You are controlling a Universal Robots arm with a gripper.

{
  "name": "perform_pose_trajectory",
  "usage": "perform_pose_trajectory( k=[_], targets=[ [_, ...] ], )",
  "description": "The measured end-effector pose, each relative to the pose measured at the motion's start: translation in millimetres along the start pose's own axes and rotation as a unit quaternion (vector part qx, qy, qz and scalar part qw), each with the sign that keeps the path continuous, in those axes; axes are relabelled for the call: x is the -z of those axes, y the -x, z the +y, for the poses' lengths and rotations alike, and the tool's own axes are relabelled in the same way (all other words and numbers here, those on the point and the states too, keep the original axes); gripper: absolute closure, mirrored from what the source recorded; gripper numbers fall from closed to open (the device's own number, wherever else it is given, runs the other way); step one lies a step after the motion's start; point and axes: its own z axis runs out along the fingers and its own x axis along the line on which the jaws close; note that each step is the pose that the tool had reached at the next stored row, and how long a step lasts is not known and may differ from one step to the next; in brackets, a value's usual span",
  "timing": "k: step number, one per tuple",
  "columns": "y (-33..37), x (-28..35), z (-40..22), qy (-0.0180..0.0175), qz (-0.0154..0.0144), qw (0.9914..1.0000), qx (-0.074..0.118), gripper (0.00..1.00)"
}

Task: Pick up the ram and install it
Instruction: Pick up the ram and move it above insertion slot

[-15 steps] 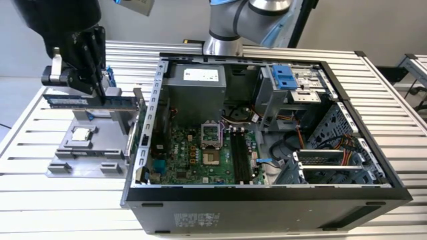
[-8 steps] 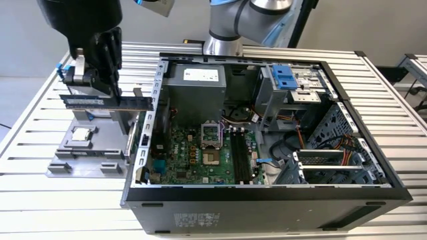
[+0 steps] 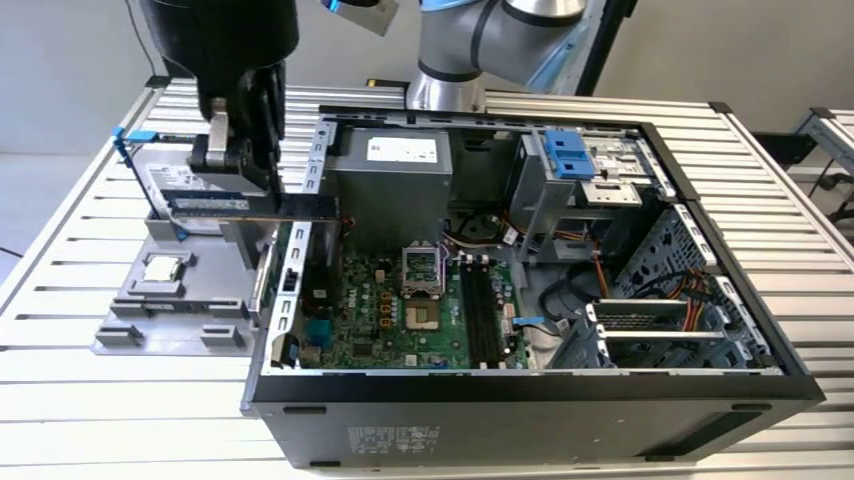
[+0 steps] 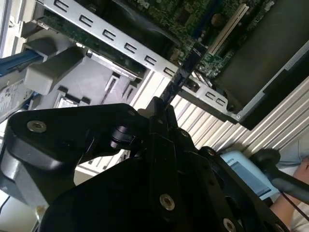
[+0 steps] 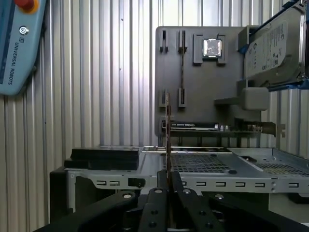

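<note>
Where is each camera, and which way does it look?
Exterior view: off the arm, up high, looking down into the open computer case; shows the arm and end effector holding the ram.
First wrist view: on the wrist, facing along the end effector toward the gray tray.
Second wrist view: on the wrist, facing past the end effector toward the green circuit board.
All three share the clamped ram.

**Ram held aloft, level and on edge**

You see the long, thin, dark circuit-board ram stick (image 3: 254,208), gold-toned edge downward, clamped in the black gripper (image 5: 168,180). It hangs level above the open black computer case's wall (image 3: 287,300) on the exterior view's left.
</note>
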Motion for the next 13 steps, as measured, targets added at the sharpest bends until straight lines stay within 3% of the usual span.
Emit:
perform_pose_trajectory(
  k=[13],
  targets=[
    [0.9, 1.7, -58.7, 0.0013, 0.0, 1.0, 0.0, 1.0]
  ],
)
